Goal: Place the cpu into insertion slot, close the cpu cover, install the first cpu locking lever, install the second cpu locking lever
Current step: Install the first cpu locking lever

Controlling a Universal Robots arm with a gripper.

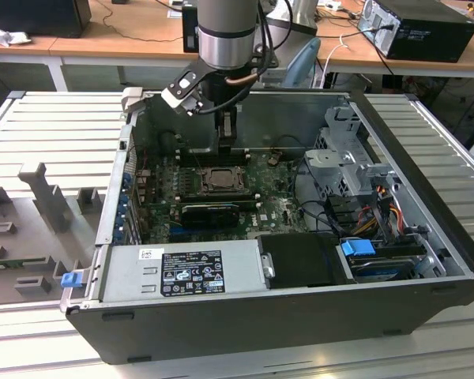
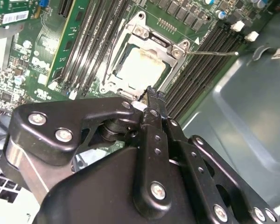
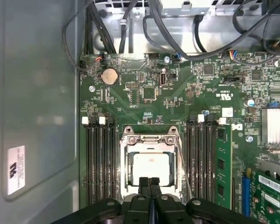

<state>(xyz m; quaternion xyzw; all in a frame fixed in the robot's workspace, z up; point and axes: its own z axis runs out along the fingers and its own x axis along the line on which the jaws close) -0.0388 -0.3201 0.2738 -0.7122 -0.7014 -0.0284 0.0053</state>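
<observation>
The jaws are shut with nothing between them, and the gripper hangs tips-down just over one edge of the cover. The cover lies over the slot, framing the cpu seated in its window. A wire lever angles out from a cover corner across the memory slots. The slot sits far back, toward the exterior view's left, on the motherboard inside the open case.

The gripper, fingertips pressed together, hangs just beside the cpu cover, which frames the cpu on the green motherboard.
</observation>
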